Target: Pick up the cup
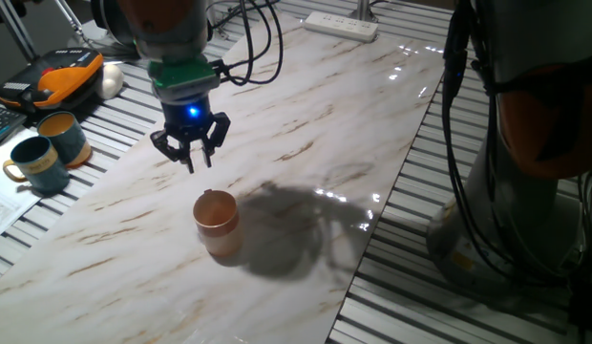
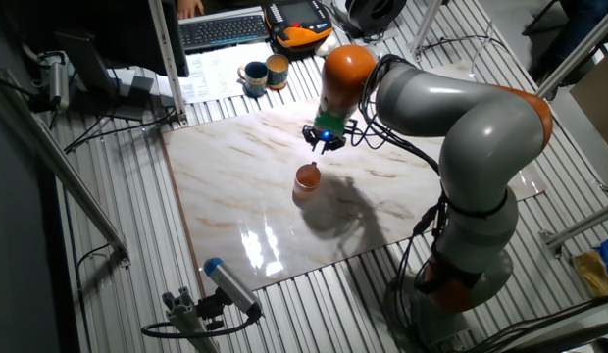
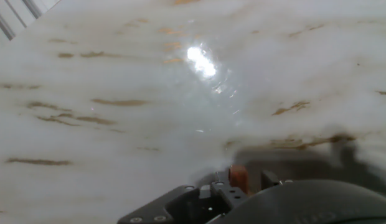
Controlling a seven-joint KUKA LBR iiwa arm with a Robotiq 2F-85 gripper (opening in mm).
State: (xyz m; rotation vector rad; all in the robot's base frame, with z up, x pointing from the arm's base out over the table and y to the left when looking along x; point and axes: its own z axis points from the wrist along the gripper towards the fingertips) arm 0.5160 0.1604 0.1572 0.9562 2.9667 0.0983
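Right now the black two-finger hand (image 1: 193, 158) hangs above the white marble-pattern table (image 1: 353, 115), fingers pointing down and spread a little apart, nothing between them. It carries a green collar and a blue light just above the fingers.

The small pinkish-tan cylindrical cup (image 1: 217, 224) stands upright on the table, mouth up, so its long axis is vertical, roughly parallel w/ the fingers. Seen from the one fixed view, the cup sits at approx 5 o'clock from the hand: lower in frame and slightly to the right, near but clearly apart, no contact. The other fixed view agrees: the hand (image 2: 326, 140) floats above and beyond the cup (image 2: 307, 177), which lies at about 7 o'clock from it there.

Hand view shows only bare marble w/ brown veins and a bright glare spot, plus the dark hand body and a reddish-brown bit of the cup along the bottom edge. Only that bit of the cup in it, so the hand is prob. not yet over the cup.

Judgement: the coming move turns on that offset. The hand needs to shift sideways toward the cup until the rim is centred under the fingers, then go straight down along the cup's axis. Whether the finger gap is wide enough to straddle the cup, can't tell.

Two teal mugs (image 1: 48, 151) stand close together at 9 o'clock, off the marble.
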